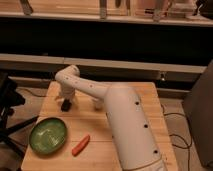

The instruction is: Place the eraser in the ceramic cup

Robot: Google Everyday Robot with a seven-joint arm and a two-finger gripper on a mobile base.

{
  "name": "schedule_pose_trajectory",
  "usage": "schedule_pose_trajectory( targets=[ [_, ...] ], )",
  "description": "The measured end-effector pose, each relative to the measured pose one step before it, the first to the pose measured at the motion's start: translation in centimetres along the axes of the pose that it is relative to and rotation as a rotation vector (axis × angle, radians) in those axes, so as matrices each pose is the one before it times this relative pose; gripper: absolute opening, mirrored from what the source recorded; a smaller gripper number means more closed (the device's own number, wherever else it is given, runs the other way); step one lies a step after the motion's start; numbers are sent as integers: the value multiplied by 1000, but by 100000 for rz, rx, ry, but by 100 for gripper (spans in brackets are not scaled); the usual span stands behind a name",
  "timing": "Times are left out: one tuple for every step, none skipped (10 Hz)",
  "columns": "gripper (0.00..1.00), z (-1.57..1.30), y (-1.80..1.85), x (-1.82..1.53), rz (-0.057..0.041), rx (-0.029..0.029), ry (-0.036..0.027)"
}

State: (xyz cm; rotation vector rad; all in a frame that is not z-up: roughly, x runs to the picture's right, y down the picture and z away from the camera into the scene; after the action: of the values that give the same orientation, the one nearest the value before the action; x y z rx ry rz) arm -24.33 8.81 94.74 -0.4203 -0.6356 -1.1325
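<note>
Gripper (66, 101) down near far left part of wooden table (95, 131). Wide green bowl (48, 135) on near left part of table, upright, interior dished. Orange carrot-like stick (81, 145) just right of bowl, lying flat, angled diagonally, not touching bowl. Dark shelving (125, 45) behind table. Black stand legs (10, 120) on floor left of table. Cable (176, 131) looped on floor at right.

The gripper (66, 103) is being held low over the desk (95, 135), near the ceramic cup (98, 104); a green bowl (48, 135) and orange stick (81, 145) are lying nearer.
</note>
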Motion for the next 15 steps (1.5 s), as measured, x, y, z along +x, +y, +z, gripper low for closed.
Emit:
schedule_pose_trajectory(
  targets=[
    [80, 144, 53, 9, 127, -354, -363],
    [80, 229, 51, 15, 169, -425, -507],
    [80, 82, 55, -7, -8, -169, -191],
    [80, 79, 20, -6, 45, -138, -406],
    [80, 111, 33, 4, 67, -204, -351],
    [80, 113, -25, -11, 8, -112, -248],
    [80, 151, 118, -20, 108, -424, -324],
    [80, 0, 28, 20, 35, -11, 21],
    [80, 9, -16, 27, -6, 75, 85],
    [80, 2, -15, 8, -7, 55, 33],
    [80, 1, -9, 6, 2, 54, 19],
    [76, -3, 12, 6, 19, -1, -1],
    [70, 0, 3, -1, 7, 1, -9],
    [61, -5, 54, 30, 41, -68, 34],
    [58, -61, 64, 51, 75, -63, 61]
  ],
)
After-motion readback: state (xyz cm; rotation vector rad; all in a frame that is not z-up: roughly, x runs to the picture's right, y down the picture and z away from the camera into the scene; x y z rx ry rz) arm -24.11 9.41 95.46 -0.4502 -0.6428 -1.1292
